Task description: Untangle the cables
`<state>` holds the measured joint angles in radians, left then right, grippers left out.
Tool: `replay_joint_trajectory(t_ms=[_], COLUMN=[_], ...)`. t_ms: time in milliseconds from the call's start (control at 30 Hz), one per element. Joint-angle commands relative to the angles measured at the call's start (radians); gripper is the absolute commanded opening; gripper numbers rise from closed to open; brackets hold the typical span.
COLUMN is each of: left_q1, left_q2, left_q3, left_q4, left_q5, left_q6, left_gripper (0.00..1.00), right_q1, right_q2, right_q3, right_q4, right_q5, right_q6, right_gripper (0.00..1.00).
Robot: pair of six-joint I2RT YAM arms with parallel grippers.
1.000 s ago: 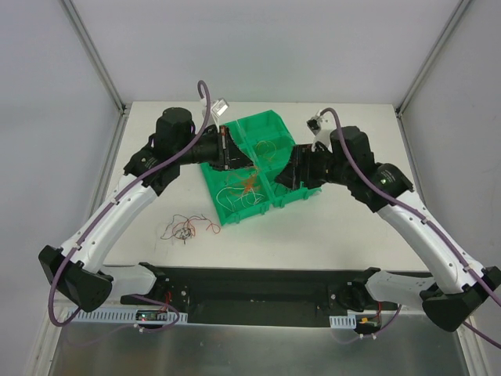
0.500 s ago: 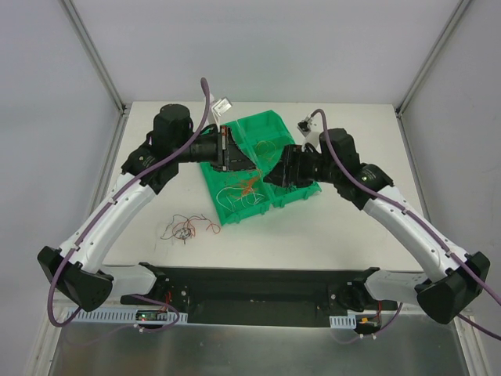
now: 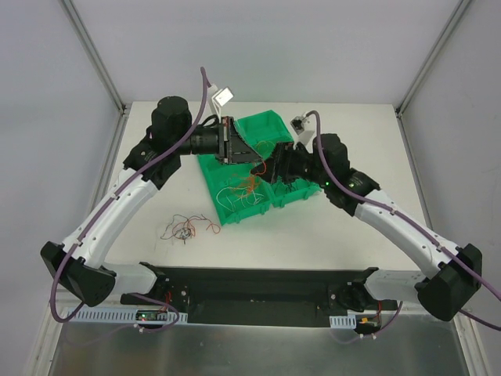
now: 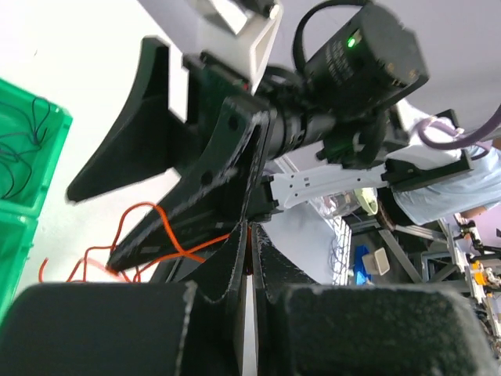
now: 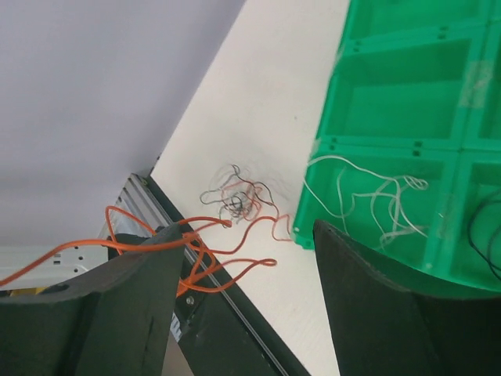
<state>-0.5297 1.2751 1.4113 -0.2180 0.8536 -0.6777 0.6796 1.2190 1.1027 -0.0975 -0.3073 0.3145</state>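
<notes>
- White table [image 3: 352, 227] under bare grey walls; green tray [image 3: 264, 124] set askew, nearer the far edge than the near one, roughly midway between left and right edges.
- Left gripper [image 4: 249, 251] above tray, clamped tight, seemingly pinching orange cable [image 5: 145, 245] at the fingertips.
- Right gripper [image 5: 244, 258] just beside it, jaws spread wide, holding nothing, with orange loops across its left finger.
- Risks: closing on several loops at once, then tightening a knot instead of freeing it; hair-thin wire slipping out of the pinch; jaws knocking together, being so close; tray dragged along if a loop hooks its wall.
- Tangle [image 3: 185, 228] of red, black and pale cables on bare table toward the near left corner, close beside tray, untouched.
- White cables [image 3: 235, 194] curled in a near compartment of tray.
- Orange cable: long axis from the pinch down toward tray, curly free end drooping toward the near edge; exact lie hard to tell.
</notes>
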Motion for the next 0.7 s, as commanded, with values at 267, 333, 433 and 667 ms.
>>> replay_joint_trajectory(t_ms=[267, 333, 433, 667], left_q1=[-0.01, -0.01, -0.01, -0.009], left_q2=[0.007, 0.006, 0.026, 0.073], left_q3=[0.118, 0.181, 0.358, 0.676], left_q4=[0.287, 0.287, 0.289, 0.157], left_q5=[0.058, 0.035, -0.022, -0.165], left_q6=[-0.186, -0.183, -0.186, -0.059], left_gripper=[0.0, 0.0, 0.0, 0.0], right_q1=[0.074, 0.087, 0.097, 0.097], right_q2=[0.059, 0.089, 0.145, -0.004], right_q3=[-0.007, -0.029, -0.111, -0.346], right_q4=[0.282, 0.253, 0.193, 0.032], right_q5=[0.031, 0.051, 0.059, 0.169], right_q6=[0.017, -0.003, -0.044, -0.084], right_gripper=[0.7, 0.69, 0.66, 0.66])
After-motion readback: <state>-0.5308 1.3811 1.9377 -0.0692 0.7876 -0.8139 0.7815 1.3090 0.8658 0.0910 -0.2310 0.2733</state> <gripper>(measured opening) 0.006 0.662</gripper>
